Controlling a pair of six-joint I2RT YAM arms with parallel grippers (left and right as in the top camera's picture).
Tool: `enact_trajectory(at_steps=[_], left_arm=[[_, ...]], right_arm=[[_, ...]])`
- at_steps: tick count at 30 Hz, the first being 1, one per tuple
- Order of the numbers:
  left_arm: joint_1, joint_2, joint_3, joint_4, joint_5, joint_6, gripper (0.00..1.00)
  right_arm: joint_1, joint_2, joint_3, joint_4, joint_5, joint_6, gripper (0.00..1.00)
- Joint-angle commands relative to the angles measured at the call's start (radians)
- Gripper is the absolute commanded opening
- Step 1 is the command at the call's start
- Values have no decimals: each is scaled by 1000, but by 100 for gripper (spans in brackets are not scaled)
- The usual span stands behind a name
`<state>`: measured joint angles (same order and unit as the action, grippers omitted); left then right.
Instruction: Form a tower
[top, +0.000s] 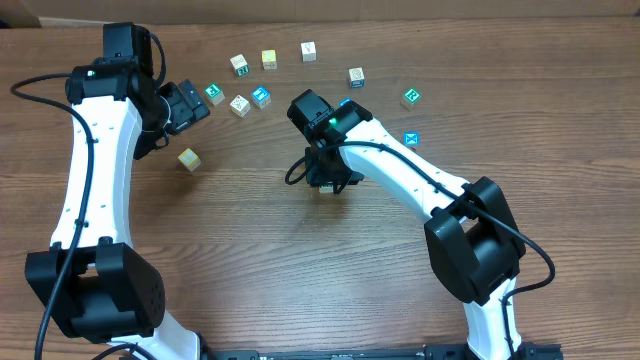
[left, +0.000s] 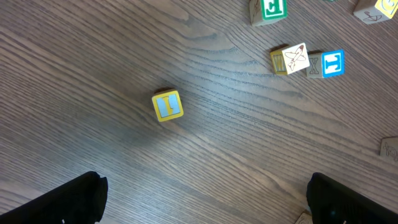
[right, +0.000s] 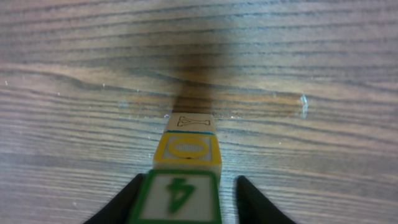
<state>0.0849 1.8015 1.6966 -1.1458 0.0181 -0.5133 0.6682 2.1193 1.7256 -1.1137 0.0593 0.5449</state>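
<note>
The tower (right: 188, 150) stands on the wooden table in the right wrist view. A cube with a green 4 (right: 179, 198) tops a yellow-framed O cube, which sits on a pale cube with a blue edge (right: 193, 122). My right gripper (right: 188, 183) straddles the green cube. Its left finger is against the cube and its right finger (right: 255, 202) stands a small gap away. Overhead, the right gripper (top: 325, 178) hides almost all of the tower. My left gripper (top: 195, 100) is wide open and empty, above a loose yellow cube (left: 167, 105).
Several loose cubes lie along the far side: green (top: 214, 93), pale (top: 240, 105), blue (top: 261, 97), yellow (top: 269, 59), white (top: 308, 50) and green (top: 411, 97). A blue cube (top: 411, 139) lies by the right arm. The yellow cube (top: 189, 159) sits alone at the left.
</note>
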Motion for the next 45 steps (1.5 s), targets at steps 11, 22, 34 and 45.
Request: enact_trajectory(at_steps=[11, 22, 34, 45], left_arm=[[-7, 12, 0, -2, -6, 19, 100], [-7, 12, 0, -2, -6, 19, 100], [-7, 12, 0, -2, -6, 19, 100], [-7, 12, 0, -2, -6, 19, 100]], right_arm=[[6, -10, -6, 9, 11, -2, 34], [6, -10, -4, 20, 11, -2, 35], [6, -10, 19, 9, 11, -2, 34], [6, -10, 37, 3, 11, -2, 34]])
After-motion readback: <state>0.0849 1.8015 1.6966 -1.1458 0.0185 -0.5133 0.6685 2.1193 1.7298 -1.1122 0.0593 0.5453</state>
